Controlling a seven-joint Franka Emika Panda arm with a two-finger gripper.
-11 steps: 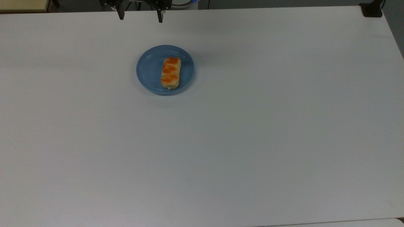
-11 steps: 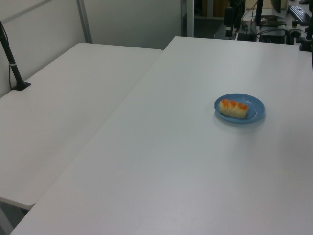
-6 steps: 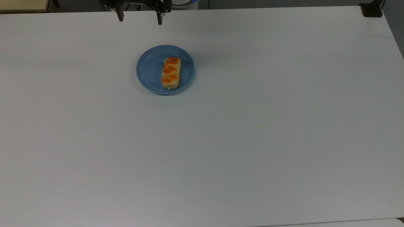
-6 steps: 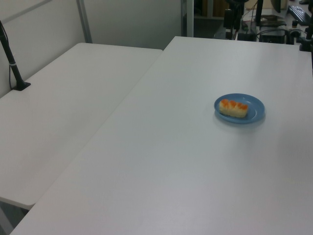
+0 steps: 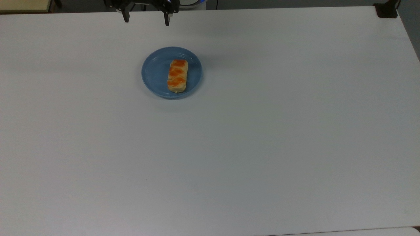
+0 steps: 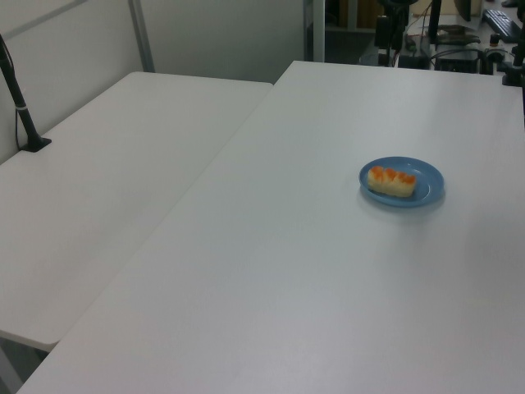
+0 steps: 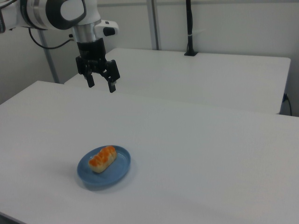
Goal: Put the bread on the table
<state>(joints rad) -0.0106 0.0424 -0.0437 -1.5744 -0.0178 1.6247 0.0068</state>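
The bread (image 5: 177, 75), pale tan with three orange-glazed lumps, lies on a round blue plate (image 5: 154, 72) on the white table (image 5: 262, 131). The same bread (image 6: 391, 180) on its plate (image 6: 431, 182) sits toward the left view's right. In the right view the bread (image 7: 102, 158) rests on the plate (image 7: 114, 175) near the front. My gripper (image 5: 146, 21) hangs open at the top view's upper edge, well apart from the plate. In the right view the gripper (image 7: 100, 86) hovers high above the table, behind the plate, with nothing between its fingers.
A second white table (image 6: 107, 189) adjoins at the left view's left, with a black post (image 6: 20, 103) clamped to it. A black clamp (image 5: 386, 9) sits at the top view's upper right corner. Dark equipment (image 6: 459, 41) stands beyond the table's far end in the left view.
The gripper has shifted very slightly downward in the top view. The bread and plate have not moved.
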